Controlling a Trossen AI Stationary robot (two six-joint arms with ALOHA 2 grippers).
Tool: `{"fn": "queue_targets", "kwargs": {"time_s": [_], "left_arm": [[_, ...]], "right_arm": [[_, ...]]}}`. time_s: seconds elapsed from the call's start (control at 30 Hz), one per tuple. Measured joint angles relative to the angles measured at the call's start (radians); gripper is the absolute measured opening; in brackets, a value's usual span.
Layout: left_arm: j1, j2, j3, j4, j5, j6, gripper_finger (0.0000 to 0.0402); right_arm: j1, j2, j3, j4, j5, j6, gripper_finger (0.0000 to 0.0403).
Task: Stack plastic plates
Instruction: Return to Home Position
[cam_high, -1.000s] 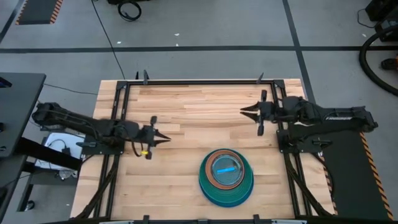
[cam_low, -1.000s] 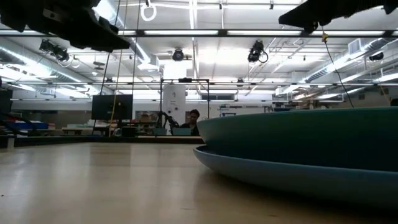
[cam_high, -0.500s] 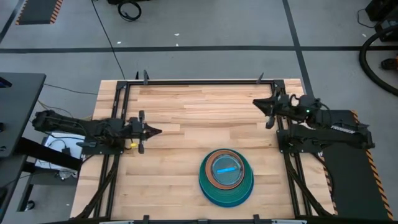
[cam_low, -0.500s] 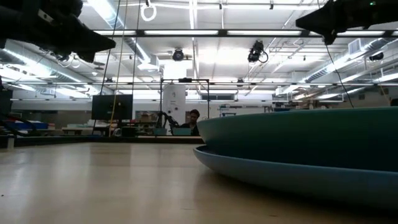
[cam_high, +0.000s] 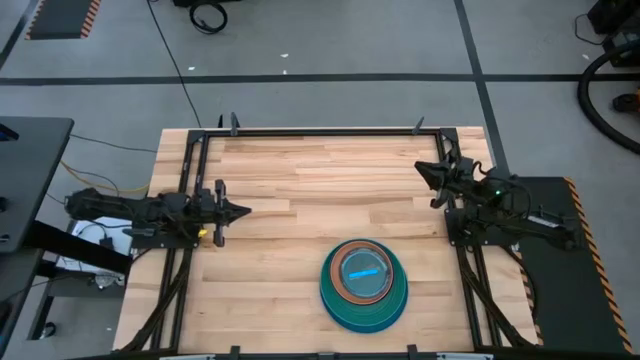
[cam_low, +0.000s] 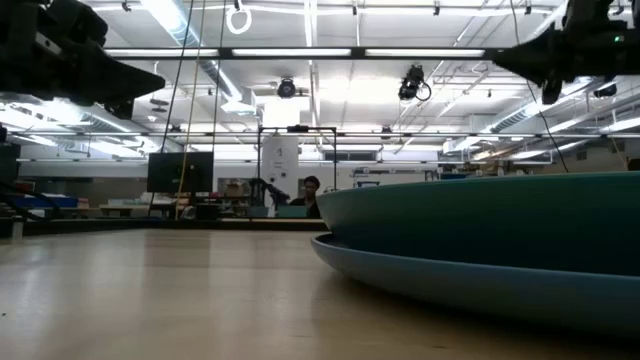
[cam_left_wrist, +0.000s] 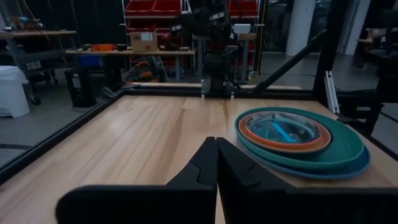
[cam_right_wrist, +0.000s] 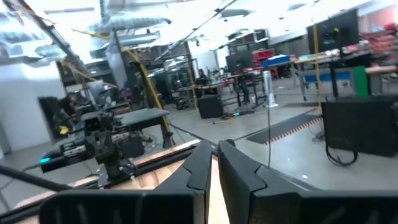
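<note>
plastic plates (cam_high: 363, 287) sit nested in one stack on the wooden table (cam_high: 300, 170), nearer the right arm's side. judged light, stiff and slick; take hold at an exposed rim. left gripper (cam_high: 244, 210) hangs near the left table edge, fingers pressed together, empty. right gripper (cam_high: 421, 167) hangs near the right edge, fingers likewise closed, empty. both are well apart from the stack. a black frame (cam_high: 320, 130) borders the table.

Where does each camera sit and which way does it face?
High: overhead, straight down on the table; shows left gripper and right gripper.
Low: table-top height, level into the room; left arm, right arm at top.
Left wrist: past its shut fingers, across the table.
Right wrist: past its shut fingers, into the room.
Shared: high, low, left wrist see the plate stack.
</note>
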Motion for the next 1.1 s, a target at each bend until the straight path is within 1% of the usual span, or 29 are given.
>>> {"fn": "queue_targets", "kwargs": {"time_s": [0.17,0.4,0.57,0.63,0.7,0.77,0.87,1.1], "left_arm": [[-0.001,-0.120,-0.006,-0.090,0.000,0.000,0.0006],[-0.036,-0.118,-0.004,-0.109,0.000,0.024,0.0006],[-0.073,-0.117,-0.004,-0.112,0.009,0.054,0.0007],[-0.082,-0.112,-0.004,-0.113,0.009,0.054,0.0007],[-0.086,-0.106,-0.005,-0.106,0.009,0.031,0.0007],[-0.086,-0.106,-0.009,-0.085,0.010,-0.031,0.0007],[-0.086,-0.105,-0.012,-0.038,0.010,-0.111,0.0007],[-0.085,-0.106,-0.010,-0.020,0.010,-0.130,0.0007]], "right_arm": [[0.000,0.001,-0.033,0.010,0.023,0.006,0.0038],[-0.002,0.003,-0.033,0.046,0.027,0.016,0.0038],[-0.001,0.005,-0.033,-0.004,0.020,0.079,0.0038],[-0.001,0.005,-0.033,-0.019,0.032,0.084,0.0038],[-0.001,0.006,-0.033,-0.017,0.071,0.097,0.0038],[-0.001,0.006,-0.033,-0.018,0.098,0.126,0.0038],[-0.001,0.006,-0.033,-0.017,0.106,0.130,0.0038],[-0.001,0.006,-0.033,-0.017,0.104,0.130,0.0038]]}}
